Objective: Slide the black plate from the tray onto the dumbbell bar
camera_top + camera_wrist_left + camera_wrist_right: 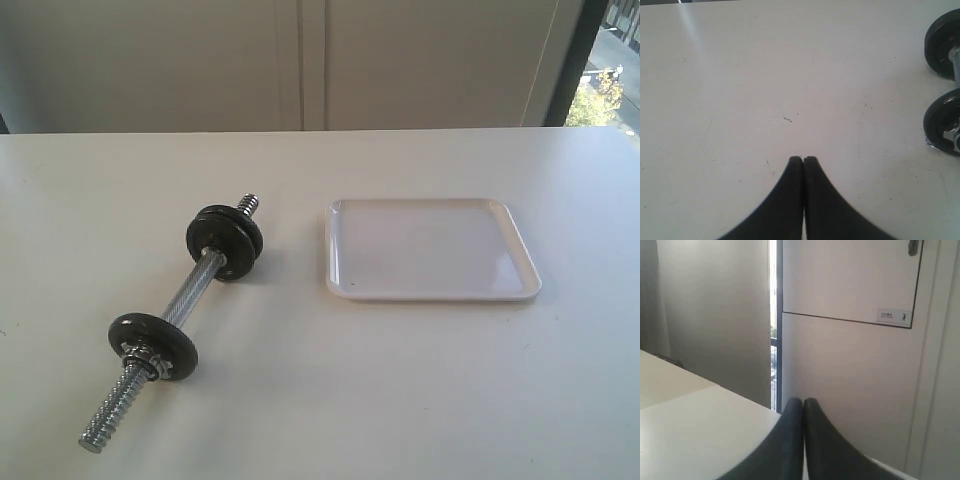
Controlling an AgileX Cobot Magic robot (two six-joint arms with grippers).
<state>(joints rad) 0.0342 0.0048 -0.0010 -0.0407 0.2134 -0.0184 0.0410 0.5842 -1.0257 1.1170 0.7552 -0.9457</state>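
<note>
The dumbbell bar (192,285) lies slanted on the white table, left of the tray (430,250). Three black plates sit on it, two near the far end (224,240) and one nearer the front (152,345) beside a chrome collar nut (140,360). The white tray holds nothing. Neither gripper shows in the exterior view. My left gripper (803,159) is shut and empty over bare table, with the black plates (942,45) (940,122) off to one side. My right gripper (803,401) is shut and empty, facing a wall beyond the table edge.
The table (400,380) stretches wide around the bar and tray. Pale wall panels (300,60) stand behind it, with a window (600,90) at the back right. The right wrist view shows a table corner (700,410) and a door-like panel (850,280).
</note>
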